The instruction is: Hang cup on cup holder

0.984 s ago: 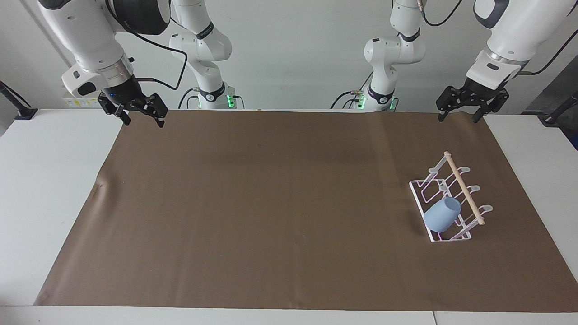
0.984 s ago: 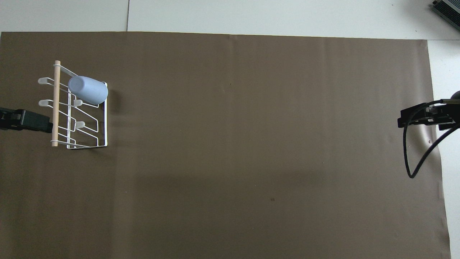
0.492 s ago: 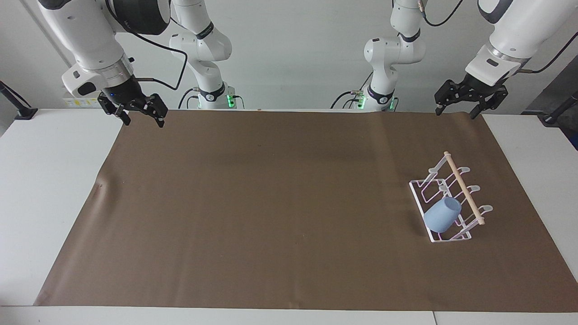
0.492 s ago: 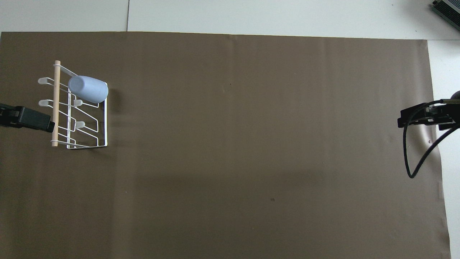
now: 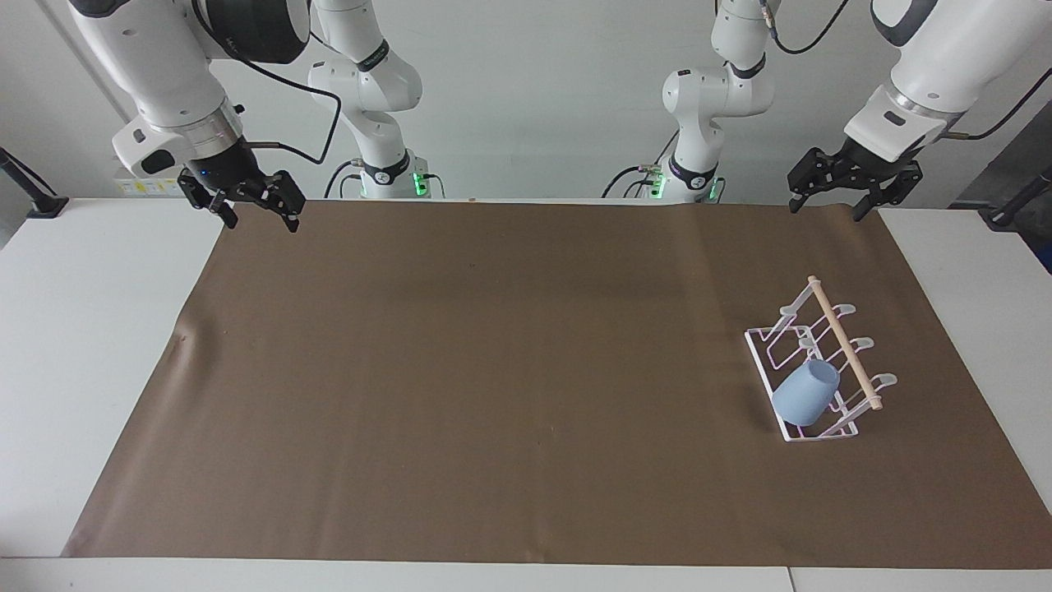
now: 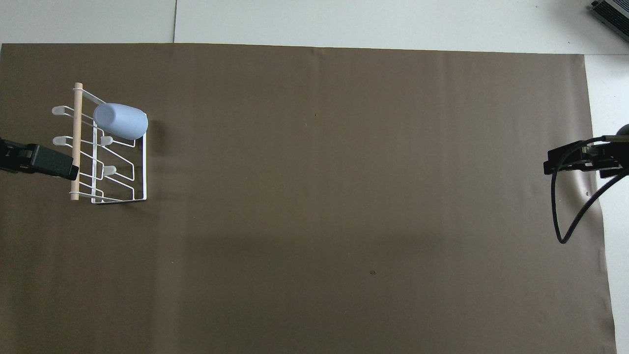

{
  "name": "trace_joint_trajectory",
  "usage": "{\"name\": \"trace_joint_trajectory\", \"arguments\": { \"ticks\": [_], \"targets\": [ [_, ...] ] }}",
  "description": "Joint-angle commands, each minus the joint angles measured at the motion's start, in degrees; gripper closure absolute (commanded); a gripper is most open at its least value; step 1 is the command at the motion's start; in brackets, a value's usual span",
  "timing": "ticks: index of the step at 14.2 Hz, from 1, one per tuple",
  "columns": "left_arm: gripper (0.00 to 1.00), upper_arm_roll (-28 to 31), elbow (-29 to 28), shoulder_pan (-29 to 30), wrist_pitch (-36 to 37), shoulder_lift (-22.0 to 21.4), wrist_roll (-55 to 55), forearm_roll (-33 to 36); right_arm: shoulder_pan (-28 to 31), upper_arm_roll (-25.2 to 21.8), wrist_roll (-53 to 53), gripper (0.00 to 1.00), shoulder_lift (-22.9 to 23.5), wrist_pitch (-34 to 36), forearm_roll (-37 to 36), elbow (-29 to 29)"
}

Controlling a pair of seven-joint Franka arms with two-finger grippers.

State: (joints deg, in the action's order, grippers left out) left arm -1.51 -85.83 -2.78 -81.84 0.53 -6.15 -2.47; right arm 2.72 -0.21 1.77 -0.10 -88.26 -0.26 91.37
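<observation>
**Cup on holder; arms backing off**

Since the earlier frame the left gripper [image 5: 846, 182] has lifted slightly toward the table's middle; nothing else has shifted.

Left to right in the facing view: right gripper [image 5: 244, 200] waits, jaws apart, empty. Left gripper: jaws apart, empty. Cup [image 5: 806, 392] sits tilted on a prong of the holder [image 5: 832, 325], at about 6 o'clock from the left jaws, well apart.

Judgement: hang looks complete; retreat clear of the dowel, avoid nudging the holder.
</observation>
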Motion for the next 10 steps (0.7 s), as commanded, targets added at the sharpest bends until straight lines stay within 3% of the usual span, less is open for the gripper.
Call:
{"name": "trace_joint_trajectory", "arguments": {
  "ticks": [1,10],
  "targets": [
    [0.0,0.81,2.07,-1.35,1.51,1.4,-0.61,1.5,0.7,0.39,-1.24,0.0,-0.78,0.45,-0.27,0.65],
    [0.0,0.55,1.63,-1.44,0.72,1.14,-0.52,1.68,0.7,0.39,-1.24,0.0,-0.78,0.45,-0.27,0.65]
  ]
}}
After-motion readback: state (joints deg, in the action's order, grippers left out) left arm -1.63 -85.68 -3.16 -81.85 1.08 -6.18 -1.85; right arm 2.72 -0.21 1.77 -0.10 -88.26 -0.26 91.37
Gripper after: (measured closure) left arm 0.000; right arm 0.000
